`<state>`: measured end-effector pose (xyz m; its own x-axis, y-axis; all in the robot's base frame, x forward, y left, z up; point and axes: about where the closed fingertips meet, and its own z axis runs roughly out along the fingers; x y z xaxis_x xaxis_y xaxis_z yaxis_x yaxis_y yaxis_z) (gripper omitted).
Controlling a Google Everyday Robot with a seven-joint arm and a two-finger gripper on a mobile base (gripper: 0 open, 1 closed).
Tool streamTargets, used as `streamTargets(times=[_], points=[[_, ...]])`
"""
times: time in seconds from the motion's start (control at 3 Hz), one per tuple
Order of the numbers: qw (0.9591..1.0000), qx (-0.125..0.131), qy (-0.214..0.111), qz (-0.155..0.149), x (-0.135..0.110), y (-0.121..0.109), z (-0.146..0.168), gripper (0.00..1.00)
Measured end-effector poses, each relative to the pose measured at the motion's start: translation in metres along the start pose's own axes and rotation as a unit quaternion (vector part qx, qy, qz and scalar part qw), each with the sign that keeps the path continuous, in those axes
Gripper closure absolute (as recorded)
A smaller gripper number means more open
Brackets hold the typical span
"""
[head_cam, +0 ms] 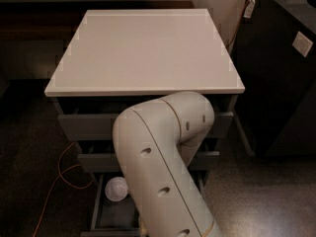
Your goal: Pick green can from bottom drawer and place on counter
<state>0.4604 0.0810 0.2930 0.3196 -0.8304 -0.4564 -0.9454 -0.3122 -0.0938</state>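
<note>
Arm bent down over the open bottom drawer.
The thick pale arm reaches from the lower edge of the camera view down in front of the 2 upper drawers and covers the right part of the bottom drawer. The end effector is hidden behind it, so I cannot tell how far open it is or what it holds. The green can is likewise out of sight. A white bowl lies in the drawer's left part. The pale table tops the cabinet.
</note>
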Motion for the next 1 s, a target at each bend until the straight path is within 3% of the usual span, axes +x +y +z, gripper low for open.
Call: streamTargets(times=[0.33,0.67,1.0], points=[[0.9930,-0.015,0.112,-0.036,0.027,-0.005,-0.004,0.00],[0.9830,-0.030,0.167,-0.070,0.043,-0.007,-0.009,0.00],[0.9715,-0.061,0.198,-0.115,0.053,0.001,-0.008,0.00]])
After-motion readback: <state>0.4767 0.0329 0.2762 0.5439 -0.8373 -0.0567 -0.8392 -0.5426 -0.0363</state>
